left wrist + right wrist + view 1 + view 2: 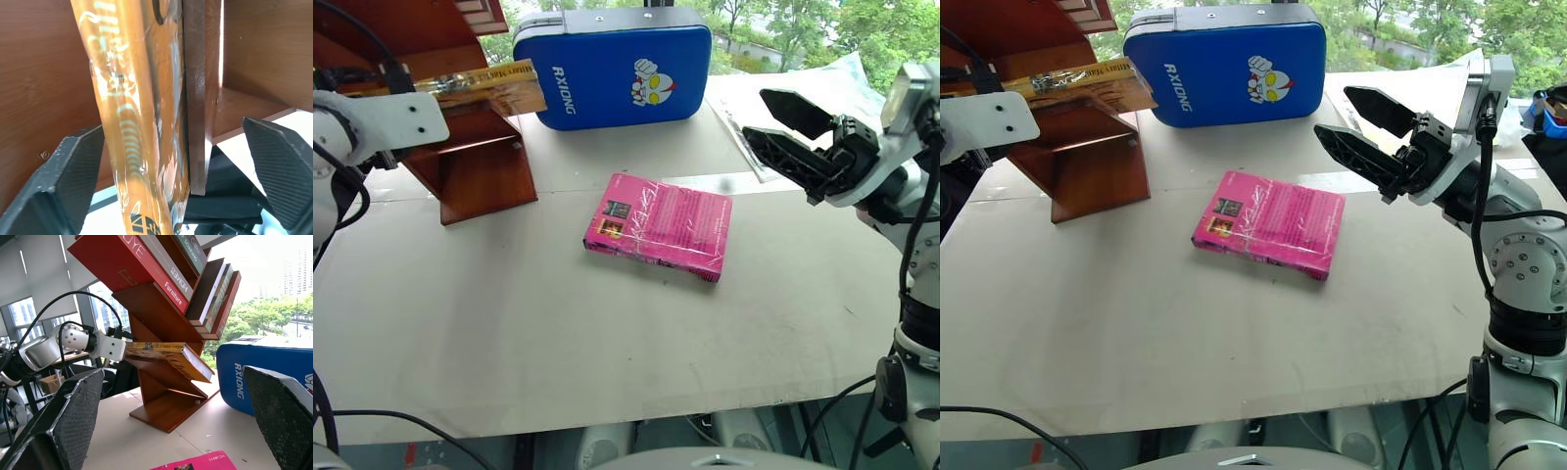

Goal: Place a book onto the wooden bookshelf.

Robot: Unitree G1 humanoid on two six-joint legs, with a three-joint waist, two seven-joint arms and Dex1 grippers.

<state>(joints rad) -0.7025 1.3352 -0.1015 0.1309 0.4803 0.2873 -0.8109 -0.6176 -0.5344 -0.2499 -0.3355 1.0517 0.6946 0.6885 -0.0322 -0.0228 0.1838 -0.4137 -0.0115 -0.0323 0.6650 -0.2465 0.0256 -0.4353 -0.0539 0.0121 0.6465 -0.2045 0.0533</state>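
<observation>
Item: the book [168, 357], yellow-orange, plastic-wrapped. It lies flat on a slanted board of the wooden bookshelf [166, 406], its outer end jutting past the board's edge toward the blue padded case [612, 67].

Step in hand, as I judge it: release. The placing looks done.

Left gripper [166, 166]: I see its fingers spread wide, one on each side of the book and the board edge, neither pad pressing the cover. The left arm reaches in level from the shelf's far side.

Right gripper [1356, 132]: fingers wide apart, holding nothing, raised over the table [558, 333] and aimed across toward the shelf.

Other stock: a magenta book [658, 225] flat on the table, untouched.

Next move: I would draw the left gripper straight back along the book's length, taking care not to drag the cover with it.
</observation>
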